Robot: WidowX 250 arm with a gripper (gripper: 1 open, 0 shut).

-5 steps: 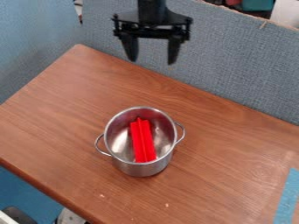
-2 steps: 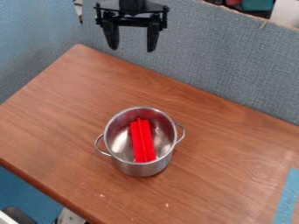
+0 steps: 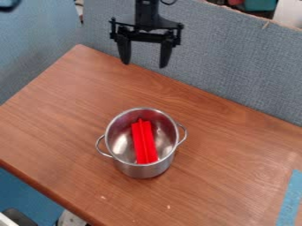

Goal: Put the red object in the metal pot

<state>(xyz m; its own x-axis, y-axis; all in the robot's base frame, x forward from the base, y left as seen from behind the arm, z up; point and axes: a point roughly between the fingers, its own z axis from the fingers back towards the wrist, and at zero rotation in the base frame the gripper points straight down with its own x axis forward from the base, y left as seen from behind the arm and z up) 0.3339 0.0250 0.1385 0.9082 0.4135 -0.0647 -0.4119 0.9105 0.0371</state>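
The red object (image 3: pixel 143 141), a long bright red bar, lies inside the metal pot (image 3: pixel 123 161), slanting across its bottom. This shiny round pot stands on the wooden table (image 3: pixel 71 97) toward the front middle, a small handle on each side. My gripper (image 3: pixel 145 57) hangs well above and behind the pot, near the table's far edge, pointing down. Its two black fingers stand wide apart with nothing between them.
A grey-blue fabric wall (image 3: pixel 236 62) runs behind the table's far edge. The table's front-left edge drops to a blue floor (image 3: pixel 24 199). Nothing else rests on the wood.
The gripper swung left toward the table's far corner, then came back right and a little lower. It stayed open throughout. Pot and red bar did not move.
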